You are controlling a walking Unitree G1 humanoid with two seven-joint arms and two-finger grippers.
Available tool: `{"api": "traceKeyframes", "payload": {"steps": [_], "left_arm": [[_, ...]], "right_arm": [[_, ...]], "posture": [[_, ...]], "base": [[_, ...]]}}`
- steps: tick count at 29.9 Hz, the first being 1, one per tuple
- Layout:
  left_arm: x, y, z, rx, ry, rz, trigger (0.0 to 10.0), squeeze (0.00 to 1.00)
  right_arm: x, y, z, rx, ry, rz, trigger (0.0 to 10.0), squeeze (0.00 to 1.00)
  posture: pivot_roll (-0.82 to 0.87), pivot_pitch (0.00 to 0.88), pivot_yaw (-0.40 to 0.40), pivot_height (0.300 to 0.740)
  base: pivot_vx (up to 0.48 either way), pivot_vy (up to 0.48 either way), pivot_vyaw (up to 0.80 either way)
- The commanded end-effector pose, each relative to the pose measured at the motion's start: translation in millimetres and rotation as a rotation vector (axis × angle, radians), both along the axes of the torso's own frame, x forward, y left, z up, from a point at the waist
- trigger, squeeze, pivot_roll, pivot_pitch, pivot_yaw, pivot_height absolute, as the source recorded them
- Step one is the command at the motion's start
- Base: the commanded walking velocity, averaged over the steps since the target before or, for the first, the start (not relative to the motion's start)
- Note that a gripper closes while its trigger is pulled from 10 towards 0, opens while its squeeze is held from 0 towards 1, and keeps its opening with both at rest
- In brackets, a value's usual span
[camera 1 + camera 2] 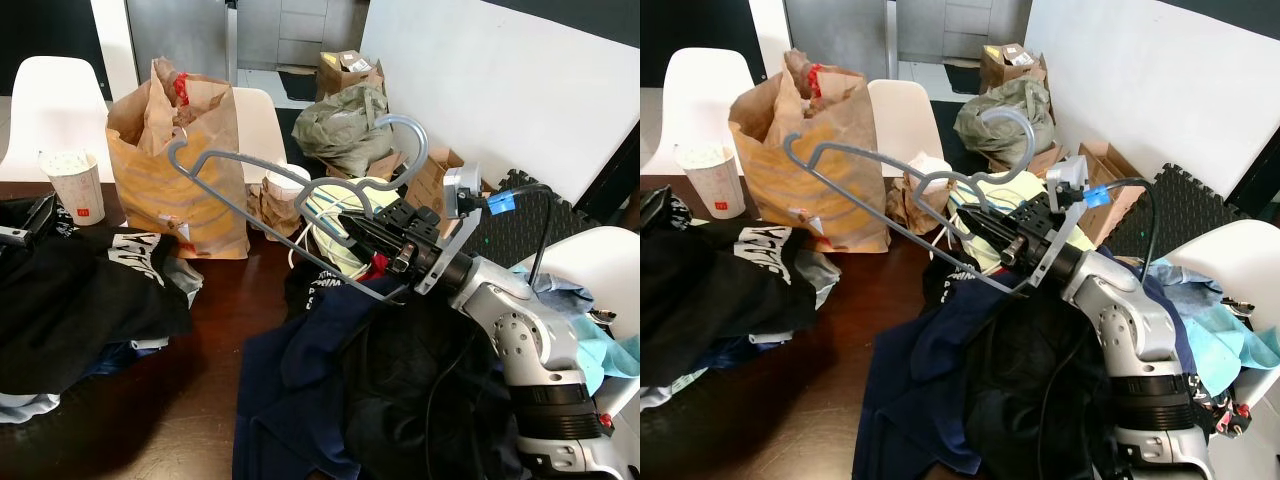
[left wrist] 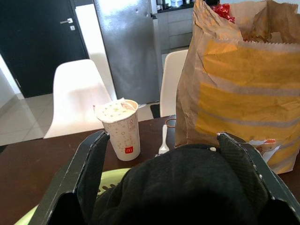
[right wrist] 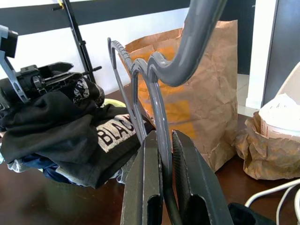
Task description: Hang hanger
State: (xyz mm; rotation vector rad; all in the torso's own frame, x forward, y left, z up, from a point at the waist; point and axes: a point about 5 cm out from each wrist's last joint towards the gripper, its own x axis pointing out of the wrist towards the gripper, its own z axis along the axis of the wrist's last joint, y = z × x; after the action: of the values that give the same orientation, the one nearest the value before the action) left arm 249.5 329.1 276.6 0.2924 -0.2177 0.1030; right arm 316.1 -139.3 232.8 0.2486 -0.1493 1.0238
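Nearest, the right gripper [image 1: 352, 228] was held above the dark wooden table [image 1: 150, 420], its two black fingers pinched narrow on the upper part of a grey plastic hanger [image 1: 262, 172]. That hanger stood raised off the table and tilted, its hook [image 3: 199, 28] curling up above the gripper and its shoulders reaching forward and to the robot's left of the fingers.

Directly under the gripper and its silver arm: a heap of navy and black clothing [image 1: 340, 390], with a pale yellow-green item [image 1: 335, 250] just past the fingertips.

Beside the gripper, on the right: a white chair [image 1: 590, 260] with light blue cloth [image 1: 615, 355] draped on it.

Ahead of the gripper, under the hanger's far shoulder: a large brown paper bag [image 1: 185, 150] with a yellow band, upright on the table; a smaller crumpled paper bag [image 1: 915, 200] stood just beside it, nearer the gripper.

Farther left: black printed garments [image 1: 90, 290] piled on the table, and a white paper cup [image 1: 75, 185] with a red logo beyond them.

At the far left edge, the left gripper [image 2: 173, 185] sat low against that black cloth, fingers spread wide with dark fabric bulging between them; whether it gripped the cloth could not be told.

Farthest: two white chairs [image 1: 50, 100] behind the table, a grey-green bag [image 1: 345, 125] and cardboard boxes [image 1: 350, 70] on the floor by the white wall [image 1: 520, 90].
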Motion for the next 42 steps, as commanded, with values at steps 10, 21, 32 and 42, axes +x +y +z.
{"api": "traceKeyframes", "payload": {"steps": [10,21,32,42], "left_arm": [[5.7,-7.2,-7,-0.012,0.022,-0.068,0.0,0.0],[3.6,-14.9,19,-0.026,-0.076,-0.085,0.0,0.0],[-33.9,-69.1,93,-0.084,-0.336,-0.4,4.8,0.0],[-67.6,-87.8,129,-0.068,-0.476,-0.525,10.0,0.0]], "right_arm": [[2.5,-3.4,7,-0.006,-0.025,-0.008,10.0,0.0],[3.2,-3.8,7,0.002,-0.035,-0.026,10.0,0.0],[10.5,5.0,7,0.039,-0.049,-0.018,10.0,0.0],[14.3,16.0,8,0.068,-0.061,0.008,10.0,0.0]], "posture": [[-0.02,0.0,-0.127,0.74],[-0.03,0.0,-0.11,0.74],[0.03,0.0,-0.112,0.74],[0.06,0.0,-0.11,0.74]], "base": [[0.0,0.0,0.0],[0.0,0.0,0.0],[0.0,0.0,0.0],[0.0,0.0,0.0]]}}
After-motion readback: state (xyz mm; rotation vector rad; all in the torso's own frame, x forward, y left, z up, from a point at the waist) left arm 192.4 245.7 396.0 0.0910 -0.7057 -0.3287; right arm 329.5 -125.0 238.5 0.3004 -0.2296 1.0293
